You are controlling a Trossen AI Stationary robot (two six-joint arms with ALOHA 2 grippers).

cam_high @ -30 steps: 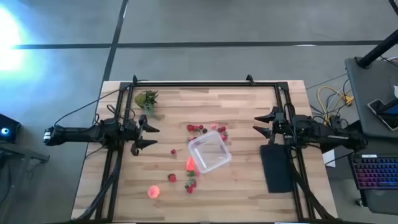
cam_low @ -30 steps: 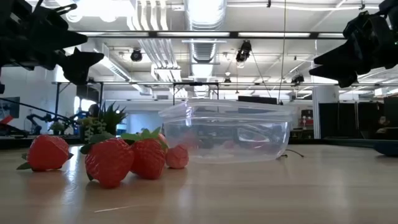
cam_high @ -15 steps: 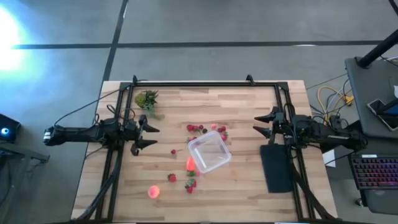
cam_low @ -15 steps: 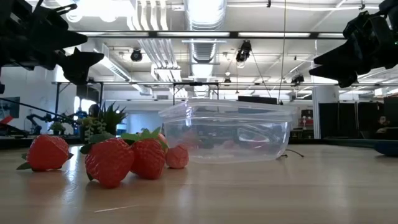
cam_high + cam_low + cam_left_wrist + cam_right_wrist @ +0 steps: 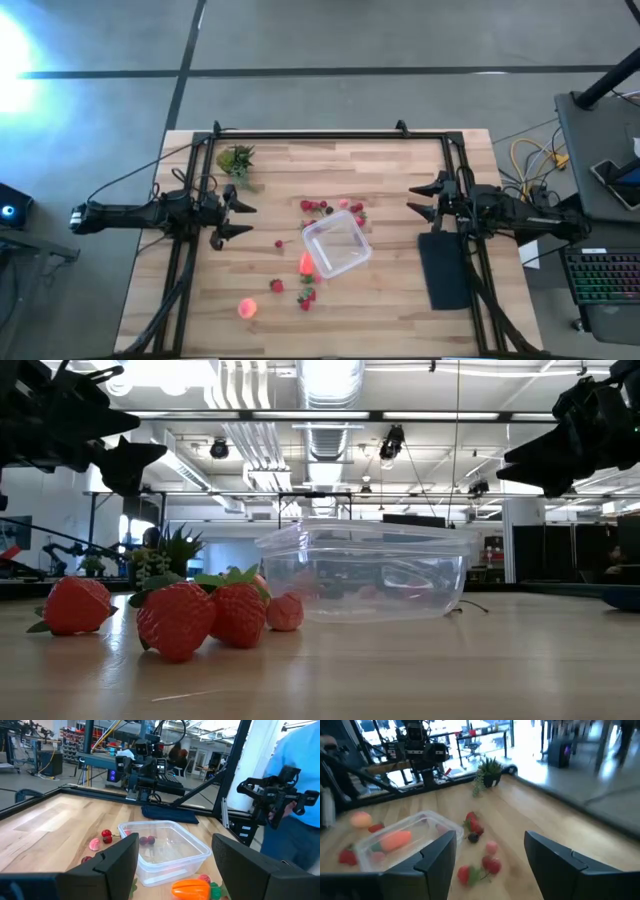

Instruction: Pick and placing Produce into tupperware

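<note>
The likeliest slip, I judge, is a berry rolling off the smooth wood as fingers come down on it, or an arm nudging the light container (image 5: 337, 246) aside. That clear container sits mid-table with strawberries (image 5: 318, 207) scattered at its far side, more at its near-left corner, and a round pink fruit (image 5: 247, 308) nearer and further left. The left gripper (image 5: 229, 213) hovers left of it and the right gripper (image 5: 424, 198) right of it, both well apart from the fruit, fingers spread and holding nothing.

Bright overhead glare upper left; right wrist view blurred.
</note>
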